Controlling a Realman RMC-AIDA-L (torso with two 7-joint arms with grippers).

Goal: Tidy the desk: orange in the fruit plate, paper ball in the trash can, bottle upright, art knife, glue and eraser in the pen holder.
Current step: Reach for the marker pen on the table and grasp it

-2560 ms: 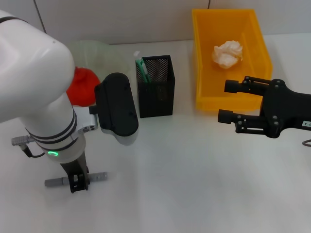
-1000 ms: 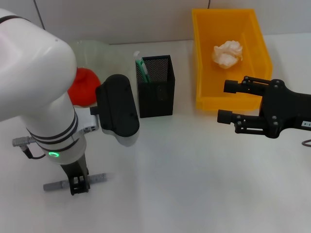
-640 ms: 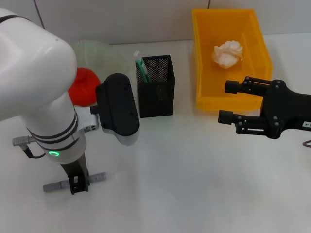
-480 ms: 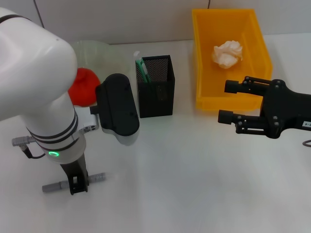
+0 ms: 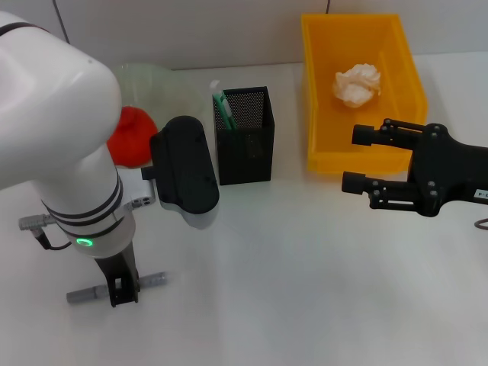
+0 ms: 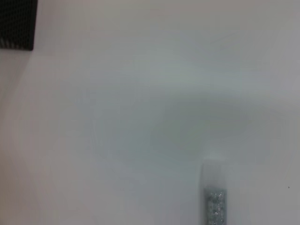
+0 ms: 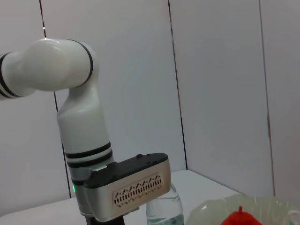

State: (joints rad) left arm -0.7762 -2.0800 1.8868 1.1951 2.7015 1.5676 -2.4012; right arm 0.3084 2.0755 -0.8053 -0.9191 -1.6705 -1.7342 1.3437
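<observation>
A plain white worktop (image 5: 290, 282) fills the head view, matte and unmarked, meeting a pale panelled wall (image 5: 191, 30) at the back with thin dark seams between the panels.

At the near left, the left pincer (image 5: 122, 290) points straight down and is pinched on the art knife (image 5: 84, 292), a slim grey stick lying flat on the worktop, its ends sticking out to either side of the black fingers. The left wrist view shows only one speckled grey end of it against the white surface. Behind the big white left arm sits the orange (image 5: 128, 137), reddish and round, in the fruit plate (image 5: 152, 80), a pale green translucent dish at the back left; much of both is hidden by the arm. The right wrist view shows a clear water bottle (image 7: 164, 211) standing upright near the plate, behind the left arm's black wrist housing.

In the middle stands the pen holder (image 5: 244, 135), a black mesh square box, upright, with a green and white item (image 5: 222, 103) leaning in its left corner; what it is I cannot tell.

To the right is the trash can (image 5: 320, 145), a bright yellow rectangular bin, with the crumpled white paper ball (image 5: 357, 84) lying inside. Just in front of the bin's near right corner, the right pincer (image 5: 352, 160) hangs above the worktop, black, its fingers spread apart and holding nothing.
</observation>
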